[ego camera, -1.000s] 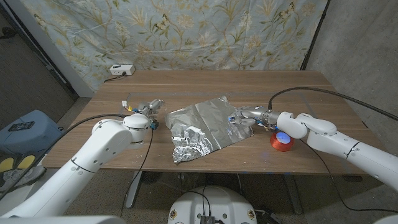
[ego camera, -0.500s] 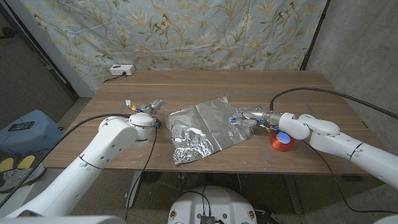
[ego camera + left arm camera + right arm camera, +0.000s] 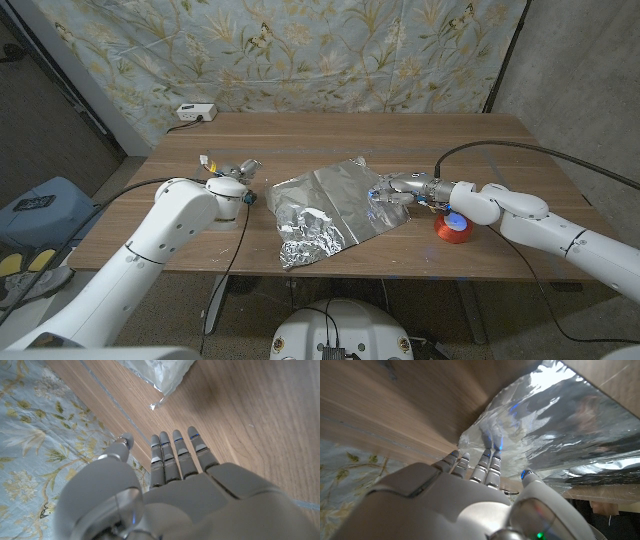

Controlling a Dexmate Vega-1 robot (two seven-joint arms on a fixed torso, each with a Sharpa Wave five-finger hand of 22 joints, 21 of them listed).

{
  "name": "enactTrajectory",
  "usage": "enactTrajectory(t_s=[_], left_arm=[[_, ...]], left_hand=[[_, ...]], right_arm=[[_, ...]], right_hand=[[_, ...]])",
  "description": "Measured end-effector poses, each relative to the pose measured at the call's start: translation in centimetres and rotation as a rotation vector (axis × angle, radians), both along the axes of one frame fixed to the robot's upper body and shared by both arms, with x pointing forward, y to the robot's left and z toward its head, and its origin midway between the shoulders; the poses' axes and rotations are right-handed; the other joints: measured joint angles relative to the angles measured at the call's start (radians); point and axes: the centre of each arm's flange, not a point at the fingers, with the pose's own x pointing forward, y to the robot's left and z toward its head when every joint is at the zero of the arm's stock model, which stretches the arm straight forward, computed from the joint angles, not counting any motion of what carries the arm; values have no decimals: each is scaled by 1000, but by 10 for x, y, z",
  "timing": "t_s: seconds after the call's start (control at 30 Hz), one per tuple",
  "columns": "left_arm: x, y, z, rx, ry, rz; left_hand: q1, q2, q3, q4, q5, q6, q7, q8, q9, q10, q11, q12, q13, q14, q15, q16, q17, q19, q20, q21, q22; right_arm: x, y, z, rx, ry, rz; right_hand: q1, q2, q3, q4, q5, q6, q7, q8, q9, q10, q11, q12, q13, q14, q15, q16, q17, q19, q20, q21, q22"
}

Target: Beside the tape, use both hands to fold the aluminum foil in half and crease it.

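Wooden table (image 3: 500, 140): foil (image 3: 330, 205) against right hand (image 3: 392, 189)

The left arm reaches in from the near left corner, its left hand (image 3: 232, 168) open with straight fingers (image 3: 176, 452) held together. The right arm stretches in from the right, right hand (image 3: 398, 186) pointing leftward, fingers (image 3: 487, 467) extended.

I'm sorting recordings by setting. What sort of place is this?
Likely a makeshift robot test room, not a home: a bare wooden table against a hung floral cloth backdrop, with cables trailing from the arms.
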Motion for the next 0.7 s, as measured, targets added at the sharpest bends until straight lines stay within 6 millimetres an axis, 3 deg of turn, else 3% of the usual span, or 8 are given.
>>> enactTrajectory(t_s=[0.23,0.33,0.57,0.7], left_arm=[[-5,-1,3,23,17,8],[-6,-1,5,36,16,12],[-8,-2,9,65,6,9],[-8,-3,11,80,0,8]], left_hand=[[23,6,-11,-3,0,12,13,15,20,-23,23,23,36,7,7,16,29,7,4,3,5],[33,5,-19,-5,0,1,23,17,28,-26,25,39,53,7,7,21,42,7,4,3,5],[50,6,-28,-5,0,-15,14,17,42,-41,12,55,81,7,7,35,63,7,4,3,9],[56,4,-33,-8,0,-15,14,17,46,-47,17,66,92,7,7,39,70,7,4,3,9]], right_arm=[[1,0,2,3,-5,7],[2,0,2,5,-7,11],[3,0,4,8,-11,17],[4,1,5,10,-12,19]], right_hand=[[0,0,4,-4,0,0,0,0,0,0,0,0,-1,0,0,0,0,0,0,0,0],[0,0,4,-4,0,0,0,0,0,0,0,0,-1,0,0,0,0,0,0,0,0],[0,0,4,-4,0,0,0,0,0,0,0,0,-1,0,0,0,0,0,0,0,0],[-4,-4,4,-4,0,0,0,0,0,0,0,0,-1,0,0,0,0,0,0,0,0]])
